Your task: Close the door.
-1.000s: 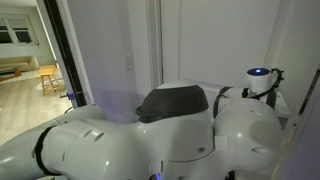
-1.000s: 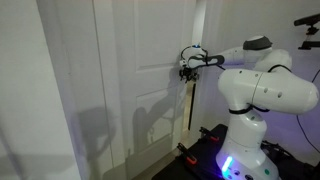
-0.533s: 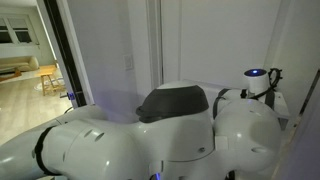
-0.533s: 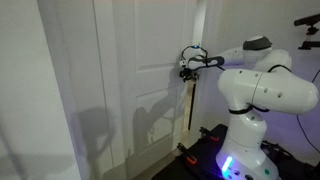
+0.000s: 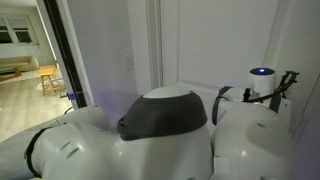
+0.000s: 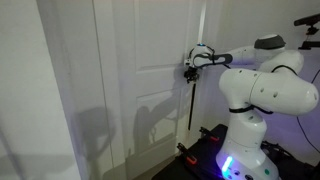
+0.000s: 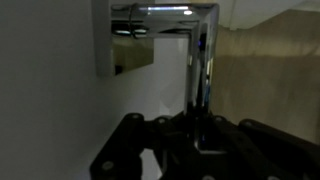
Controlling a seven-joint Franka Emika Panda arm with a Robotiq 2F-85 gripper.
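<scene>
1. The door (image 6: 120,80) takes up most of an exterior view. It is tall and white with recessed panels, and the arm's shadow lies across its lower half.
2. A thin dark strip (image 6: 197,25) runs down the door's edge nearest the arm, below the hand. It looks like a gap, but I cannot tell how far the door stands ajar.
3. My arm (image 6: 265,95) stands beside the door and reaches across at handle height. The hand (image 6: 191,68) is right at that edge of the door.
4. In the wrist view the silver lever handle (image 7: 200,55) shines bright chrome. Its bar runs down into the middle of the hand (image 7: 197,135), between the dark fingers.
5. The handle's backplate (image 7: 125,45) sits flat on the white door face.
6. The fingers pinch the lever, though that part is dark and blurred.
7. In an exterior view the arm's white shell fills the lower half. Behind it are a wall switch (image 5: 127,62) and a dark-framed opening (image 5: 60,50) onto a room with a wooden chair (image 5: 48,78).
8. A blue light (image 6: 228,163) glows at the arm's base.
</scene>
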